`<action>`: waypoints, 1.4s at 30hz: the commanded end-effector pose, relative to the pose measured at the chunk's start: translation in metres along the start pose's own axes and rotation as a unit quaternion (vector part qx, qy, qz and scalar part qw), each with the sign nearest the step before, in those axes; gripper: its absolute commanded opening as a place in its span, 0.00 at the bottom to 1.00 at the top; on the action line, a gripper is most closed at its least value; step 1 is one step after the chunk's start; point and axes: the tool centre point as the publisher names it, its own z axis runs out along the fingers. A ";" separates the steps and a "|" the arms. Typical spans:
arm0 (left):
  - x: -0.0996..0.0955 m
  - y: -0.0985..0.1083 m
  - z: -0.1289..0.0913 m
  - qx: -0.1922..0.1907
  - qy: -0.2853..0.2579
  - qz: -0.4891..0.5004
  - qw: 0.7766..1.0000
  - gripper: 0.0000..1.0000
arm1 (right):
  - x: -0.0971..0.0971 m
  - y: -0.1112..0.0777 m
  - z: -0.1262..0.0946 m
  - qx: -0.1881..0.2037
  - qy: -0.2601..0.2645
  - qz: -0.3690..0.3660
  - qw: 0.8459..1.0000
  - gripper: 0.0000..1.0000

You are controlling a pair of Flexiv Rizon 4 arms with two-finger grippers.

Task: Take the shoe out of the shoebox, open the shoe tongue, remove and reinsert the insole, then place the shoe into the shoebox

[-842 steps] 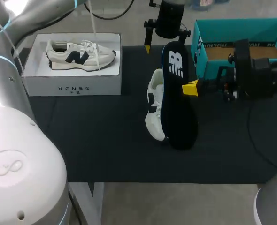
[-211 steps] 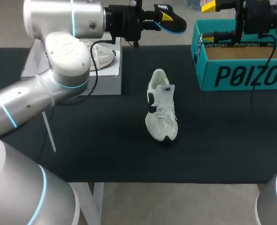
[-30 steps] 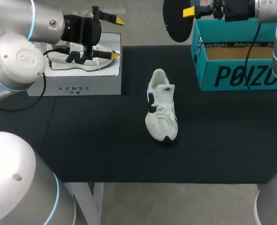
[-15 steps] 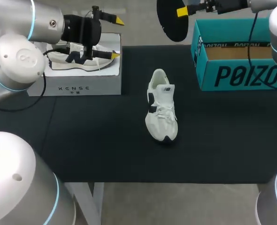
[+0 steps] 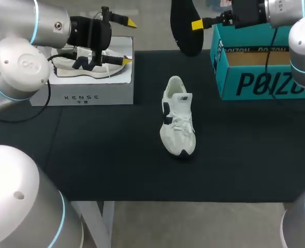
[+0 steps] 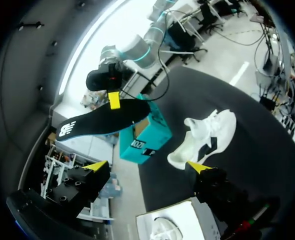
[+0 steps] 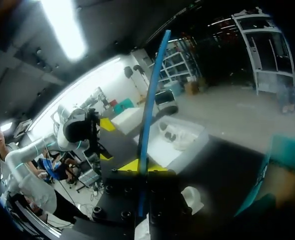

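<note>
Right pincer [image 5: 196, 24], at the frame's top middle, grips the insole [image 5: 182, 31] edge-on above the table, probably ready to be steered back into the shoe [image 5: 177, 124] lying mid-frame, laces up. Left pincer [image 5: 126, 41] hangs wide open at upper left, out of the way. The shoebox [image 5: 256, 85] sits upper right.

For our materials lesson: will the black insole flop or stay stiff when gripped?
Probably fairly stiff: the insole, pinched at one spot by the right hand, holds its shape without drooping. Likely light and somewhat bendable, as it looks very thin edge-on.
</note>
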 end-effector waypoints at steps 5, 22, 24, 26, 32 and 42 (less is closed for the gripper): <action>-0.001 0.000 0.001 -0.001 0.002 0.000 1.000 1.00 | 0.000 -0.003 0.004 0.004 -0.005 0.000 1.000 0.00; -0.001 0.000 0.001 -0.001 0.002 0.000 1.000 1.00 | -0.022 -0.068 0.046 -0.067 -0.001 -0.012 0.998 0.00; -0.001 0.000 0.001 -0.001 0.002 0.000 1.000 1.00 | -0.025 -0.072 0.049 -0.055 0.001 -0.014 0.998 0.00; -0.001 0.000 0.001 -0.001 0.002 0.000 1.000 1.00 | -0.026 -0.076 0.052 -0.056 0.002 -0.010 0.998 0.00; -0.001 0.000 0.001 -0.001 0.002 0.000 1.000 1.00 | -0.029 -0.085 0.056 -0.052 -0.003 0.009 0.999 0.00; -0.001 0.000 0.001 -0.001 0.002 0.000 1.000 1.00 | -0.029 -0.085 0.056 -0.052 -0.003 0.009 0.999 0.00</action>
